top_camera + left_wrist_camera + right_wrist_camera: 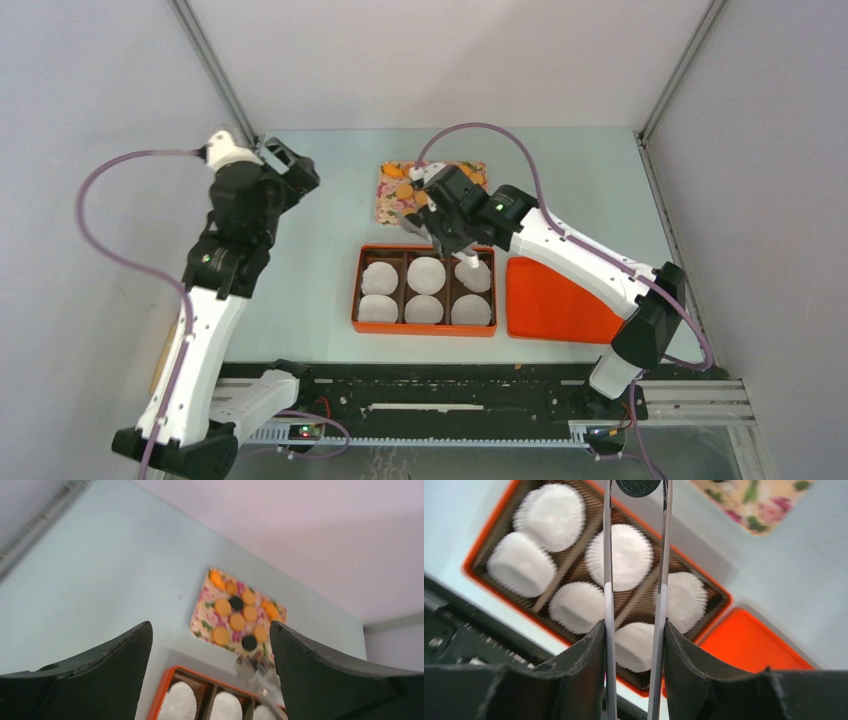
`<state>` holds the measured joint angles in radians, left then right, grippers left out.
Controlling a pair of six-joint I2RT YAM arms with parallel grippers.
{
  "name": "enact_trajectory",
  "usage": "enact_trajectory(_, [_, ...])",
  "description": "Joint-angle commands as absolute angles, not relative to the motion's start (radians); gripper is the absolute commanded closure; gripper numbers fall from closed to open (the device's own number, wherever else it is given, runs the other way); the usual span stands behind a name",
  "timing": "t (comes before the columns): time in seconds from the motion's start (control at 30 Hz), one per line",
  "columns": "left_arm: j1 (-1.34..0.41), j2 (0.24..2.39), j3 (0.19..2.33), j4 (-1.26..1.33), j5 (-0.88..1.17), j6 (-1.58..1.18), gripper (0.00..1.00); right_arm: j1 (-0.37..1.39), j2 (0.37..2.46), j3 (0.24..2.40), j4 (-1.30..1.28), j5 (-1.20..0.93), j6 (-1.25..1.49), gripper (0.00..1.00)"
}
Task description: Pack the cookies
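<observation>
**Black cookie pinched in tongs by the box**

The right gripper (634, 635) is clamped on metal tongs (607, 555), whose tips pinch a black cookie (638, 485) by its edges near the far side of the orange box (356, 290). It looks light, stiff, crumbly and liable to slip. The frame crops it, so I can't tell which cup lies beneath. Other cookies (237, 621) lie just beyond the box. The left gripper (210, 635) gapes empty.

Cookies (237, 622) on mat (204, 608) behind tray (356, 292)

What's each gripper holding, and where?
Right gripper clamps the tongs across both arms; their tips pinch a black cookie by its rim. Left gripper open, empty.
</observation>
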<state>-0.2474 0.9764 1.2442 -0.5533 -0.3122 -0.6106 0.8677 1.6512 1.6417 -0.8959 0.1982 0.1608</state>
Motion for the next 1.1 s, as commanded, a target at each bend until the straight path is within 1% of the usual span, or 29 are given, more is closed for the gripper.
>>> enact_trajectory(0.0, [-0.244,0.869,1.370,-0.667,-0.580,-0.555,0.08,0.982,1.681,1.726,-0.894,0.116,0.172,1.00])
enact_trajectory(0.23, [-0.244,0.832,1.324,-0.697,-0.570,-0.544,0.07,1.093,1.800,1.794,-0.928,0.083,0.183,1.00])
enact_trajectory(0.53, [-0.244,0.813,1.280,-0.663,-0.529,-0.535,0.07,1.108,1.813,1.736,-0.933,0.107,0.211,1.00])
enact_trajectory(0.8, [-0.244,0.818,1.254,-0.640,-0.511,-0.531,0.06,1.104,1.829,1.739,-0.930,0.146,0.192,0.99])
enact_trajectory(0.83, [-0.244,0.818,1.250,-0.635,-0.509,-0.530,0.06,1.104,1.837,1.742,-0.930,0.148,0.190,0.96])
enact_trajectory(0.9, [-0.244,0.820,1.246,-0.630,-0.504,-0.525,0.06,1.104,1.851,1.748,-0.925,0.151,0.189,0.87])
enact_trajectory(0.93, [-0.244,0.822,1.245,-0.630,-0.503,-0.521,0.06,1.106,1.855,1.753,-0.924,0.153,0.191,0.79])
enact_trajectory(1.0, [-0.244,0.825,1.244,-0.629,-0.504,-0.515,0.06,1.106,1.860,1.758,-0.922,0.166,0.196,0.61])
enact_trajectory(1.03, [-0.244,0.826,1.242,-0.627,-0.502,-0.510,0.06,1.106,1.861,1.760,-0.920,0.173,0.199,0.54])
enact_trajectory(1.07, [-0.244,0.827,1.240,-0.625,-0.499,-0.506,0.05,1.106,1.860,1.760,-0.917,0.177,0.200,0.51])
